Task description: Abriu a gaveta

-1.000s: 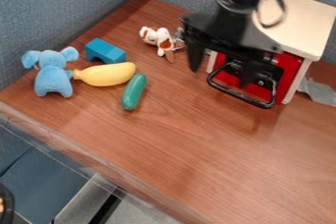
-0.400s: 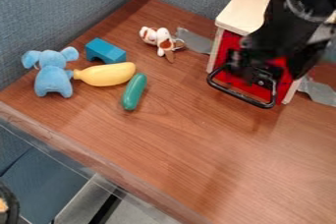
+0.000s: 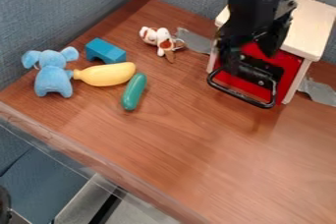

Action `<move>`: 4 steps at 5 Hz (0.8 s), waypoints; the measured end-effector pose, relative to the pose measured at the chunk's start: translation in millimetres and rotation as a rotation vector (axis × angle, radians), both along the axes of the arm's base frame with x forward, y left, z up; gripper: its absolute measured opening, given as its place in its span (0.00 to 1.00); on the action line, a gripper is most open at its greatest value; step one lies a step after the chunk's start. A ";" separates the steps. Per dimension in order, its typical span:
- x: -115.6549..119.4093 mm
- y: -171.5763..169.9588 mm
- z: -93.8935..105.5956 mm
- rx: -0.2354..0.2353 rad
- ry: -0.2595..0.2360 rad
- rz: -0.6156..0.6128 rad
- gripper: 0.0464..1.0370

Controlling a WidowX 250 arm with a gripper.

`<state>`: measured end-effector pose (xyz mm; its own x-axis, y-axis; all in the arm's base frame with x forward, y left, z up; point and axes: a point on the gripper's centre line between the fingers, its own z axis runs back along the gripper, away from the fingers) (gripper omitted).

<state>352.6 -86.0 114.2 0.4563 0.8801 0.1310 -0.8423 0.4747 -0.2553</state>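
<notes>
Drawer (image 3: 289, 66), seated flush in the wooden cabinet (image 3: 312, 27) on the bench (image 3: 171, 154); judged shut. Hand (image 3: 249, 62) open, fingers parted before the drawer front above the black handle (image 3: 239, 95), presumably to hook it. Grey tape (image 3: 194, 41) beside the cabinet likely anchors it against pulling.

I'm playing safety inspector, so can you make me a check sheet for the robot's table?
Surface: brown table, wood-grained.
Job's things: red drawer front with black handle; looks shut.
Clutter: blue plush toy, blue block, yellow toy, green toy, brown-and-white plush.
Gripper: open, over the drawer front.
Cables: maybe one dark loop beside the arm.
Surroundings: blue-grey partition; grey tape beside the drawer's box.
</notes>
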 end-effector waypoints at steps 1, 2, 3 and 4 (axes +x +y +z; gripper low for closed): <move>-3.7 14.3 -11.5 0.001 0.018 0.032 0.96; -8.1 11.6 -16.3 -0.005 0.030 0.044 0.96; -9.6 5.3 -22.7 -0.006 0.047 0.046 0.96; -7.9 -2.6 -32.8 0.001 0.072 0.041 0.96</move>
<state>344.7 -88.6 81.4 0.4286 0.8979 0.1002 -0.8771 0.4402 -0.1923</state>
